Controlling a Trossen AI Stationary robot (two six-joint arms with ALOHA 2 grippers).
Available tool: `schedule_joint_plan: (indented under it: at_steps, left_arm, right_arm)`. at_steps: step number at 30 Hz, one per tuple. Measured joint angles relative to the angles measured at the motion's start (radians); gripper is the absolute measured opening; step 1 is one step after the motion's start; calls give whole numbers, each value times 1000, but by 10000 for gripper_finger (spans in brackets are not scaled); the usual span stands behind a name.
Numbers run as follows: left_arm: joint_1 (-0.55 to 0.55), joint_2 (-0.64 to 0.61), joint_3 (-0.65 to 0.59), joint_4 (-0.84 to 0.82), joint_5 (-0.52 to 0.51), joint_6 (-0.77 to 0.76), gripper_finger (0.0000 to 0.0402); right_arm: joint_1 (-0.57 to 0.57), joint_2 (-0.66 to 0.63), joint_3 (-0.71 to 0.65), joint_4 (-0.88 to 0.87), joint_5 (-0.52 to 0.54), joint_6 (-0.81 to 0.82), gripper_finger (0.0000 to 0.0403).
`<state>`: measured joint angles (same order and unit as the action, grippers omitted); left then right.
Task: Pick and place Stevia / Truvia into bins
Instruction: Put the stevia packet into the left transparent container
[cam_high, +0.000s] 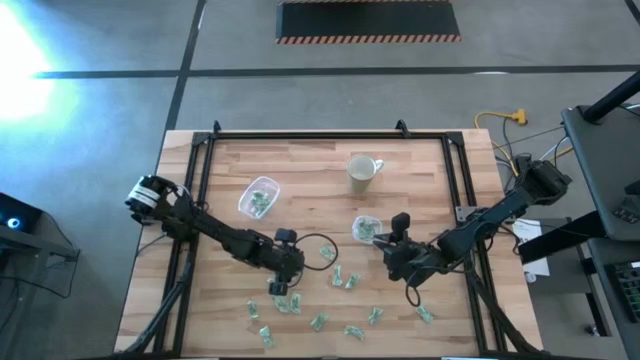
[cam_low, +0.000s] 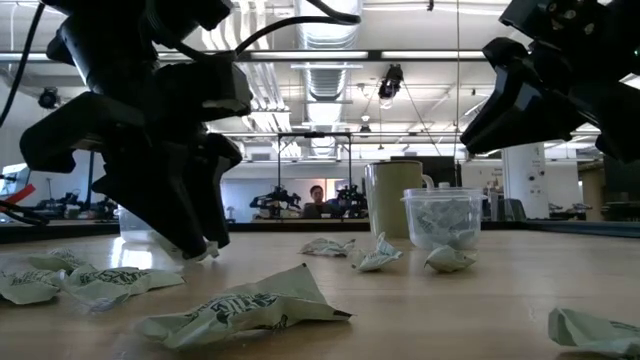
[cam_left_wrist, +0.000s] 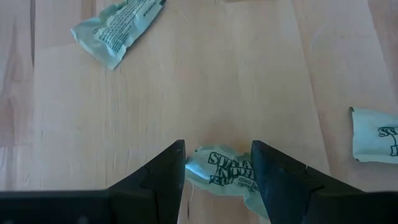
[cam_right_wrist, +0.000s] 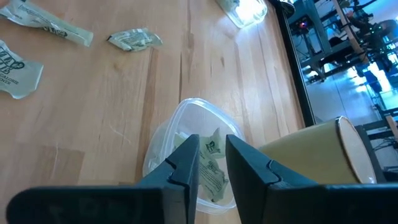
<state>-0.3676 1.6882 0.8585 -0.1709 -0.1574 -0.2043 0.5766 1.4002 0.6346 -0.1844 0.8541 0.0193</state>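
Sorting partly done: both bins, the wider one (cam_high: 259, 196) at 10 o'clock from table centre and the small cup (cam_high: 366, 229) near centre, already hold Stevia packets, while I count about a dozen loose from 5 to 7 o'clock. My left gripper (cam_left_wrist: 216, 171) straddles a packet (cam_left_wrist: 224, 176), jaws apart. My right gripper (cam_right_wrist: 212, 158) hovers over the cup.

Bare wood lies open between the mug (cam_high: 362, 172) and the table's (cam_high: 420, 205) far rail. Nearer than the mug, scattered packets (cam_high: 320, 321) crowd the boards, and two clear bins (cam_high: 258, 197) sit near it.
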Motion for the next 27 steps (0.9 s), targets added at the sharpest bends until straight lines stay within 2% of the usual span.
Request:
schedule_joint_plan:
  at_steps: [8,19,27]
  left_arm:
    - [3,0,-1,-42,1,-27,153]
    - [8,-1,-2,-48,2,-25,59]
    - [8,-8,10,-50,-23,40,18]
  right_arm:
    - [0,0,0,0,-1,0,74]
    - [0,0,0,0,-1,0,64]
    - [0,0,0,0,-1,0,62]
